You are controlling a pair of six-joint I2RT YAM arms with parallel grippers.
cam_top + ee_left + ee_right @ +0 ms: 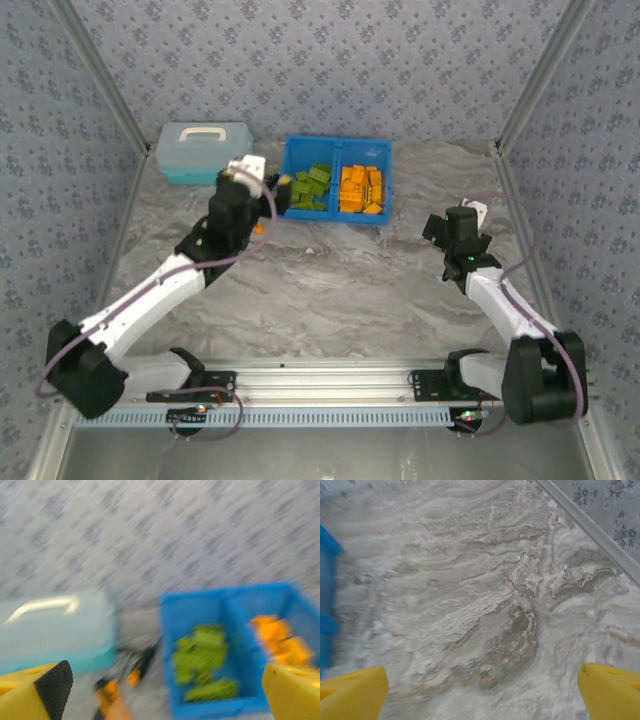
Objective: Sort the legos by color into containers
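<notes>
Ahead of the left pincer (162,692), whose fingers (292,692) are matt yellow plastic, the smooth bright blue plastic bin (168,655) stands on a matt grey marble-patterned tabletop (470,580)

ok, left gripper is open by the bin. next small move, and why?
Probably pull the left gripper back from the blue bin. Its jaws stand open and empty; green legos lie in its left half, orange legos in its right. One orange bit on the table beside the arm is too blurred to call brick or tool.
</notes>
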